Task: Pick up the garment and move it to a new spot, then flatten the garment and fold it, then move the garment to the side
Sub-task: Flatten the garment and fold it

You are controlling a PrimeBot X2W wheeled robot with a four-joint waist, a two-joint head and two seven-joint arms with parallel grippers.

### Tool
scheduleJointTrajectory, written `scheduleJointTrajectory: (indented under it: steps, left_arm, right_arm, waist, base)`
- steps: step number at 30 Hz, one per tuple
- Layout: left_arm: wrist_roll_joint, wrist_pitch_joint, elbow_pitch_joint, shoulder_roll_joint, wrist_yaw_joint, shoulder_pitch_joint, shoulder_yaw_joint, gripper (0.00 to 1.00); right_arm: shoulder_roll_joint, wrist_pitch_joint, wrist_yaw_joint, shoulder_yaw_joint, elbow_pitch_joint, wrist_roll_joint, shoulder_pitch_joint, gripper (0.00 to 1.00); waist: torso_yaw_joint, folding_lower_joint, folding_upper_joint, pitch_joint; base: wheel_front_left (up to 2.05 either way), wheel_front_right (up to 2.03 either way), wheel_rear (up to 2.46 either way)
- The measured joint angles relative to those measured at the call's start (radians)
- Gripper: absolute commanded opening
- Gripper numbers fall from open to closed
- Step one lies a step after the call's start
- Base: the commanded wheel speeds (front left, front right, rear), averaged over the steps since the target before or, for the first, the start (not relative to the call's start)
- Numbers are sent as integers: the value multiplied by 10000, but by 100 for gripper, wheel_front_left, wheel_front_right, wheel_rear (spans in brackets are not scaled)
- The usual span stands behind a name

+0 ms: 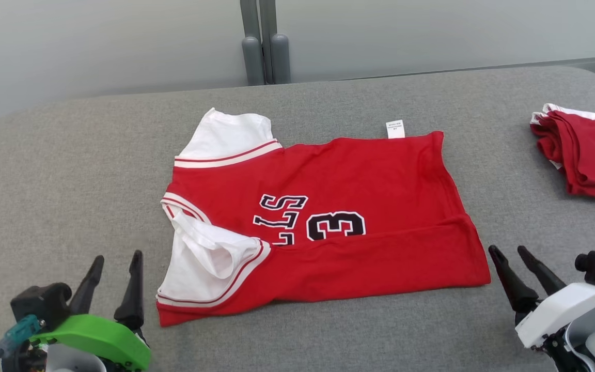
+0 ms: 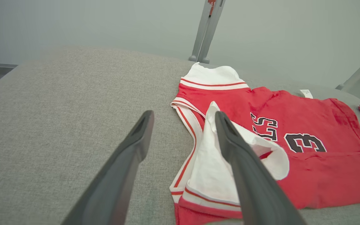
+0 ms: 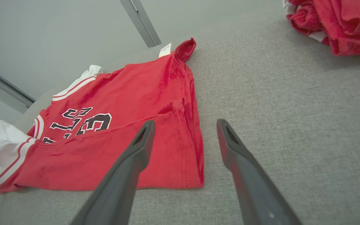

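While the red garment (image 1: 359,175) lies spread in the middle of the grey padded table (image 1: 70,170), with its near long edge folded up over the body so that the black lettering is partly covered, both claws sit at the near side and neither touches it. The left claw (image 1: 118,257) stands open just beside the white sleeve end. The right claw (image 1: 507,249) stands open just beside the hem corner.

The head view takes in the whole garment, with a small white label (image 1: 394,129) poking out past its far edge. It also shows a second red bundle (image 1: 586,155) well apart, at the right edge of the table. The left wrist view adds that the near sleeve (image 2: 208,168) is crumpled and turned up, partly hidden behind one finger. The right wrist view shows the hem (image 3: 192,140) lying flat, its edge running between the two spread fingers, with bare table to its right.
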Motion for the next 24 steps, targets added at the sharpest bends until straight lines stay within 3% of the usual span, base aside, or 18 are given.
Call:
scheduleJointTrajectory:
  steps: [6,15,24]
  left_arm:
    - [497,77,817,-458,-332,525,-98,100]
    - [219,2121,2109,-627,-1469,-182,-1089,100]
    - [150,3208,3430,-1081,-1971,-1291,-1505,100]
  right_arm:
    - [485,771,0,-353,12,-314,317,100]
    - [813,2036,0,-654,357,-635,-105,100]
    - [1152,3352,2,-650,840,-773,-692,100]
  waist:
    - [-4,0,0,93]
    - [-28,0,0,302]
    - [-121,0,0,677]
  base:
    - [0,0,0]
    - [0,0,0]
    - [0,0,0]
